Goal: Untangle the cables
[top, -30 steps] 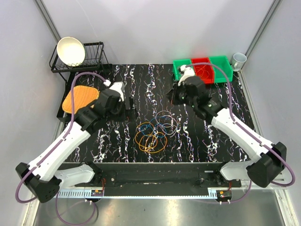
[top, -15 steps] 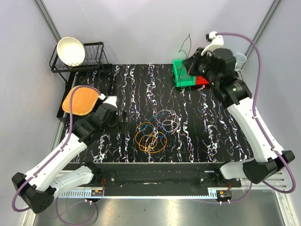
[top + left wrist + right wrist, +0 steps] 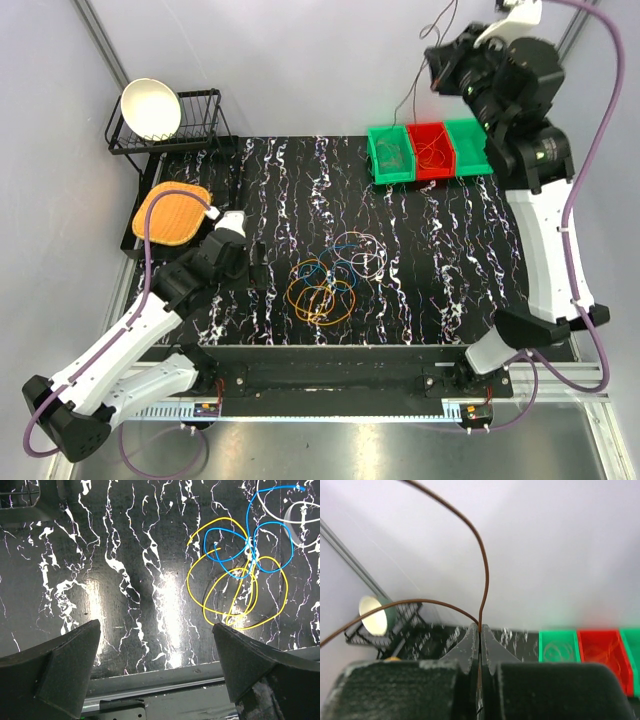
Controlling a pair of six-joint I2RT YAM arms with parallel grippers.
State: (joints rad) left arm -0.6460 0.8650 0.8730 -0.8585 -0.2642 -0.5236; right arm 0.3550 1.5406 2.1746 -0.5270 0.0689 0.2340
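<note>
Right gripper (image 3: 480, 628) risen high over far-right corner, clamped on brown wire (image 3: 485, 575); strand likely freed. Left gripper (image 3: 155, 630) apart beside tangle (image 3: 328, 278).

1. Left gripper (image 3: 155, 627) spread wide, one dark wedge-shaped finger (image 3: 65, 665) low on each side.
2. Beneath and ahead of the tool: black marbled tabletop with white veins (image 3: 125, 555).
3. Ahead, toward the right finger: thin yellow wire loops (image 3: 239, 575), overlapping, flat on the tabletop, apart from both fingers.
4. Slightly farther ahead: thin blue wire loops (image 3: 252, 550), crossing the yellow ones in several places.
5. Farthest ahead on the right: pale grey loop (image 3: 300, 525), cut off by the frame edge.
6. Behind the fingertips: grey metal table edge (image 3: 165, 682).
</note>
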